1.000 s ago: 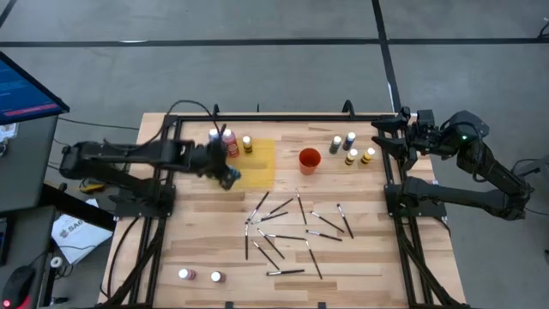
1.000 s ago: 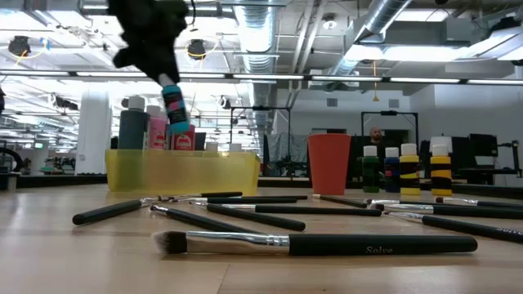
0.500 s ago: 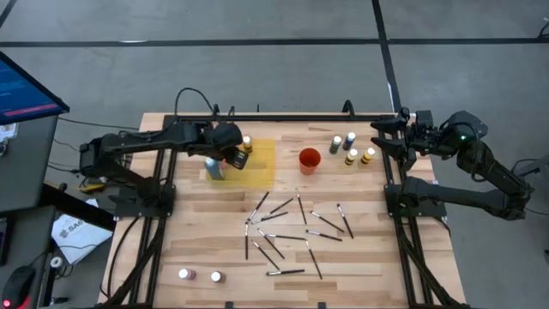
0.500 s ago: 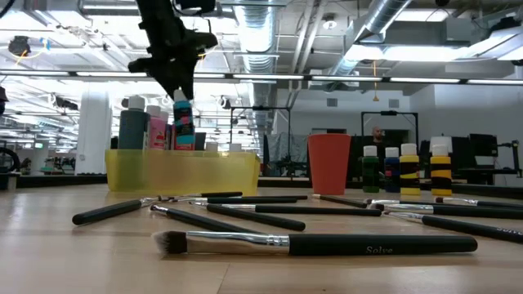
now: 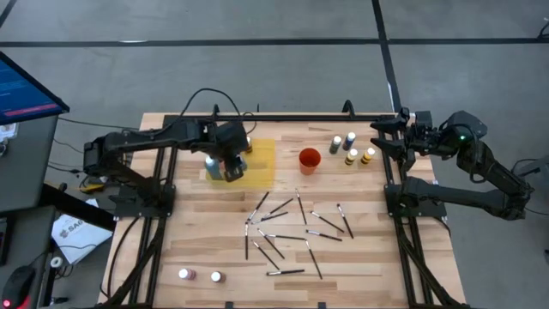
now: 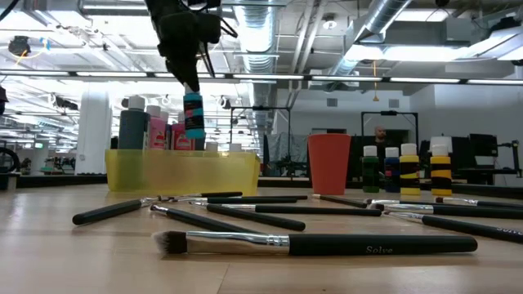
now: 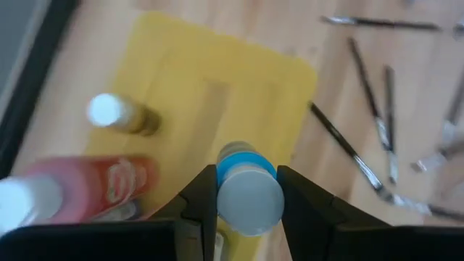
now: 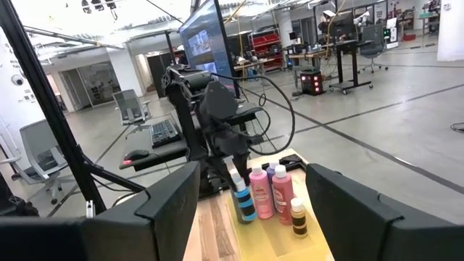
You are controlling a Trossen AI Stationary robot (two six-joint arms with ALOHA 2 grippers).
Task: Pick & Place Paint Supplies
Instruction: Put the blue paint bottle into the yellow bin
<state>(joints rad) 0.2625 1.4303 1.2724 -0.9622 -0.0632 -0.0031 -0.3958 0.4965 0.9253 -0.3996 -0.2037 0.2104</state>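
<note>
Where brush (image 6: 327,242) lies nearest, handle reads "Solve".

my overhead cam looks straight down on the whole tabletop (image 5: 214,249), both arms in frame. the low cam sits right at tabletop height, peering level across the brushes (image 6: 319,242) into the room behind. left wrist cam stares down close over the yellow tray (image 7: 217,94). right wrist cam faces across toward that same tray (image 8: 279,235) from well off. all four share the tray.
</note>
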